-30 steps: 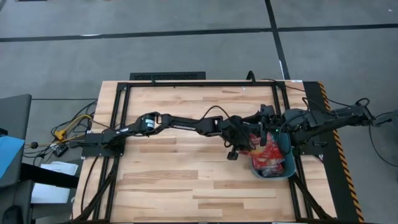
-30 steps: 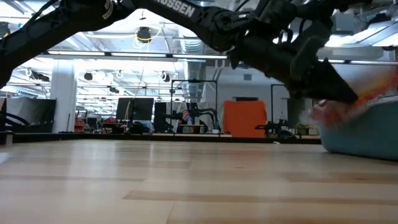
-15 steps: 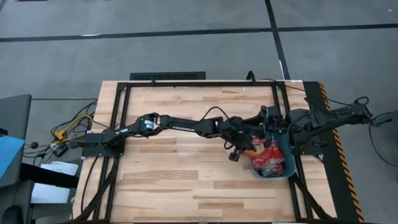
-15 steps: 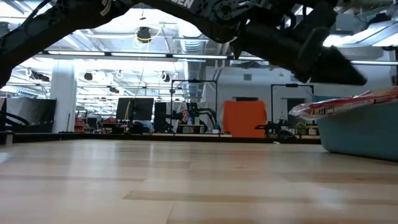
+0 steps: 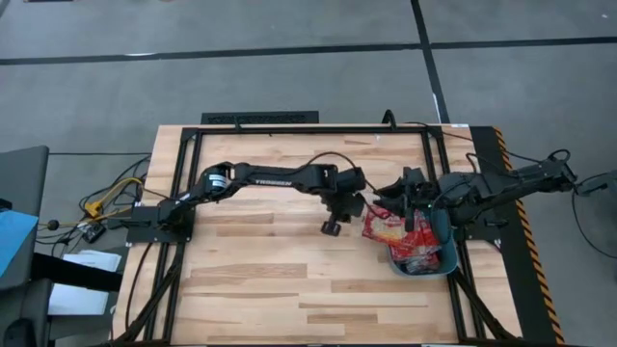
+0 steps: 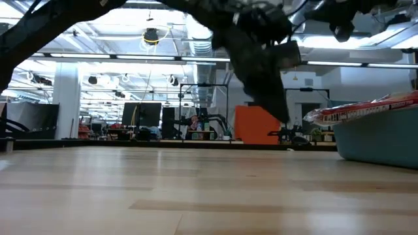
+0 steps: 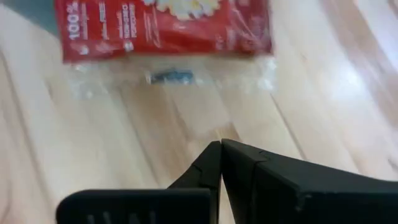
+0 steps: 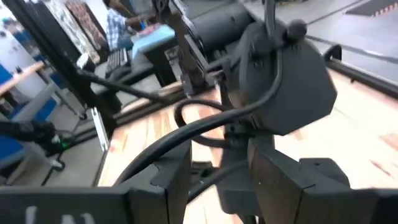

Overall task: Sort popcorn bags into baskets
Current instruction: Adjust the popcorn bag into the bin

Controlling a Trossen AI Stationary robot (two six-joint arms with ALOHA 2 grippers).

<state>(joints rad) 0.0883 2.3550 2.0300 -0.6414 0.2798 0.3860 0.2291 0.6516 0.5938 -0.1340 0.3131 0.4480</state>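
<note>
1. Red foil popcorn bag (image 5: pixel 384 227), flat, with a cream picture and white lettering: it lies across the left rim of the basket, half over the wooden table, half over the bin. In the left wrist view the same bag (image 7: pixel 163 26) shows with a clear plastic edge hanging above the wood.
2. More red popcorn bags (image 5: pixel 420 247) are heaped inside the basket; their number cannot be told.
3. Teal-blue plastic basket (image 5: pixel 446 241), shallow walled, stands at the right side of the table. In the low view its wall (image 6: pixel 379 140) shows at the right edge, with a bag (image 6: pixel 362 111) overhanging the rim.
4. Left gripper (image 5: pixel 331 226): fingers pressed together, holding nothing, over bare wood just left of the overhanging bag and clear of it. In its own wrist view the two dark fingers (image 7: pixel 211 167) meet at the tips.
5. Right gripper (image 5: pixel 410 185): at the far left corner of the basket, close to the overhanging bag; fingers set apart in its wrist view, nothing seen between them.
6. Wooden table (image 5: pixel 260 280), light planks, black frame round the edge.
</note>
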